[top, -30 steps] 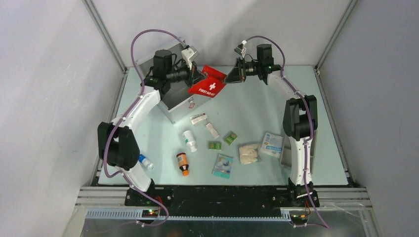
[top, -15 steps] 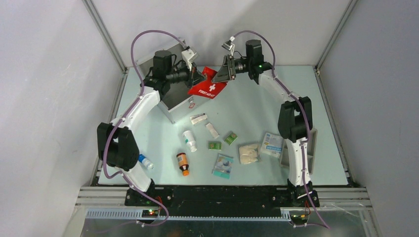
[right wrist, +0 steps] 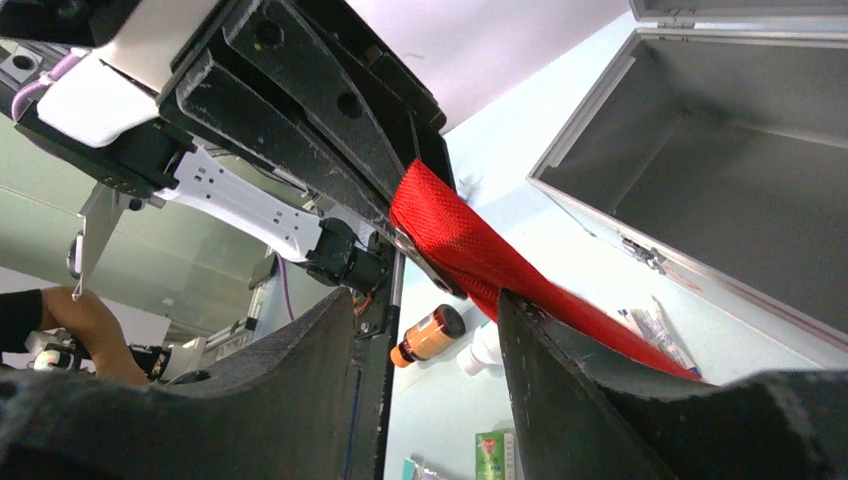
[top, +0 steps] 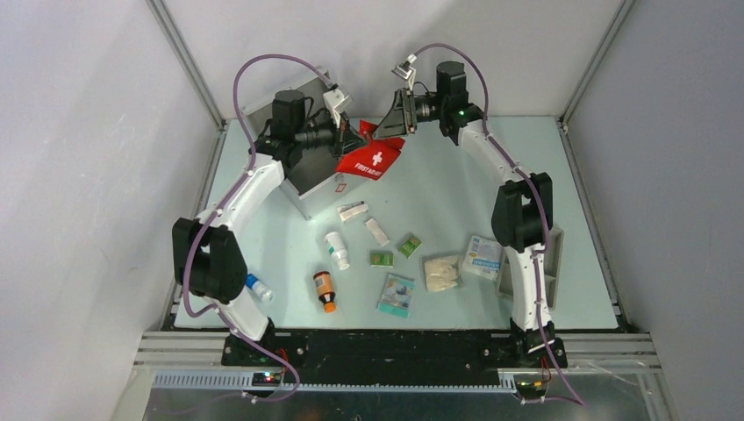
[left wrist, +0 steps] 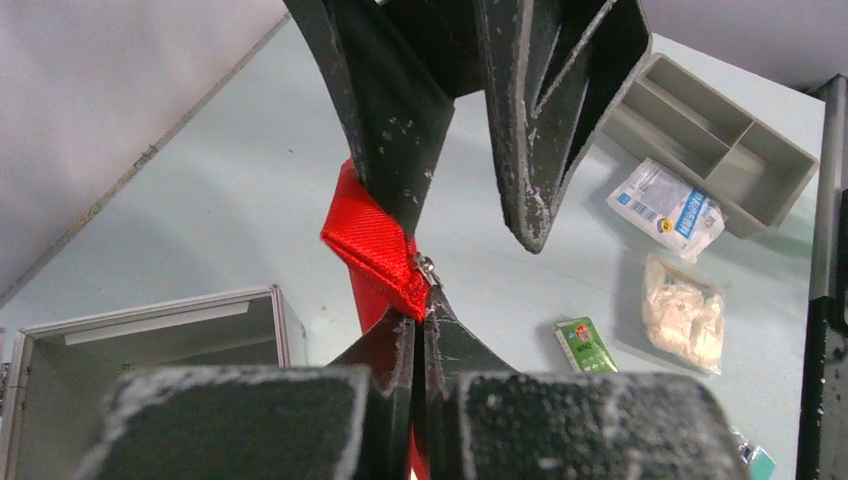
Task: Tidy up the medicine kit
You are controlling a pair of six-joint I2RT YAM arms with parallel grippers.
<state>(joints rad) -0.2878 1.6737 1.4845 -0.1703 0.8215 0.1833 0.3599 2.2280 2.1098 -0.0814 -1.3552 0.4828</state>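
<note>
One silver medicine kit (top: 318,198) stands lid-open at the worktop's (top: 456,193) far left. Beside it, the left pincer (top: 358,139) is clamped tight on the one red first-aid pouch (top: 373,160). The right pincer (top: 392,132) is parted, gripping nothing. Two green sachets (top: 381,259) and three bottles (top: 336,249) lie nearer.

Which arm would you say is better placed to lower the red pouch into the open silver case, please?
Left: the left fingers are shut on the red pouch by the open silver case; the right fingers stand open, gripping nothing.
</note>
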